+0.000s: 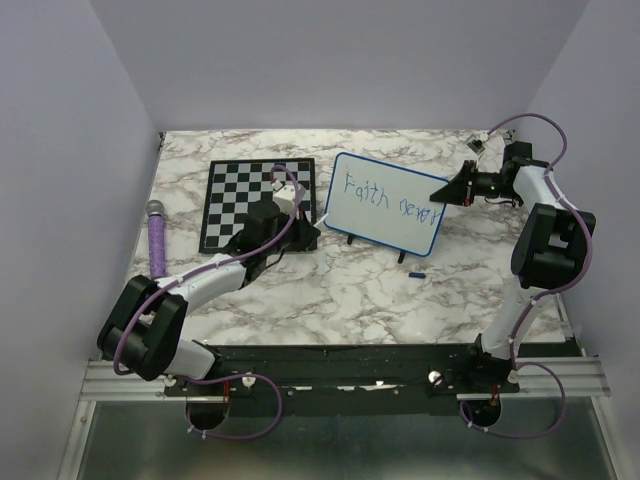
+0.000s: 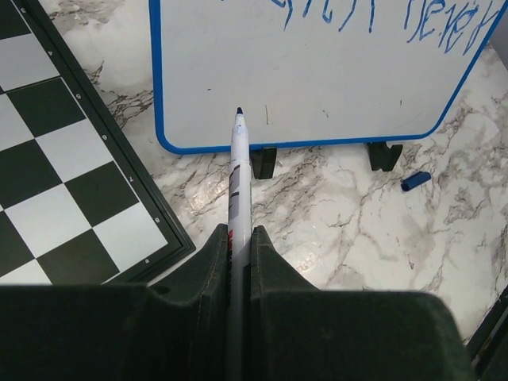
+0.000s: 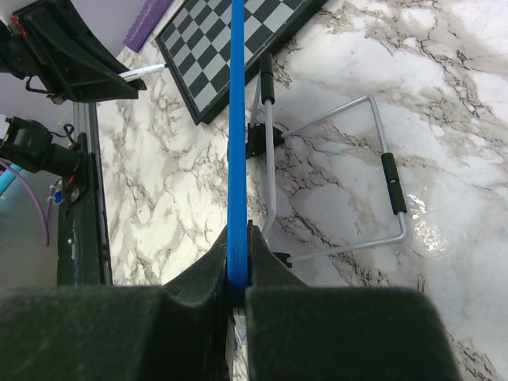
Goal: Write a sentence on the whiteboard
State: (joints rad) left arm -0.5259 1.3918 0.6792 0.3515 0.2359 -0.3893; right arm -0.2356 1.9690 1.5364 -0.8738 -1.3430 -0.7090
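Left gripper [image 2: 239,242] clamps a marker [image 2: 240,159] aimed at the whiteboard [image 2: 317,87]; right gripper [image 3: 238,250] pinches its frame. Its writing [image 2: 444,28] is cropped at the top.

Pale lavender walls [image 1: 330,60] on three sides, marble-veined tabletop [image 1: 370,290] — white and grey, even light, aluminium rail [image 1: 590,376] nearest

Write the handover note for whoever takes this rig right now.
Left gripper: shut on the marker, which is uncapped, tip aimed at the blank lower left of the whiteboard; contact unclear.
Right gripper: shut on the whiteboard's blue edge, apparently steadying it.
The whiteboard stands on the table, right of the chessboard; the cap lies in front of it.
Done: the sentence reads "Faith never" on the top line.
Left: the second line, not yet begun.
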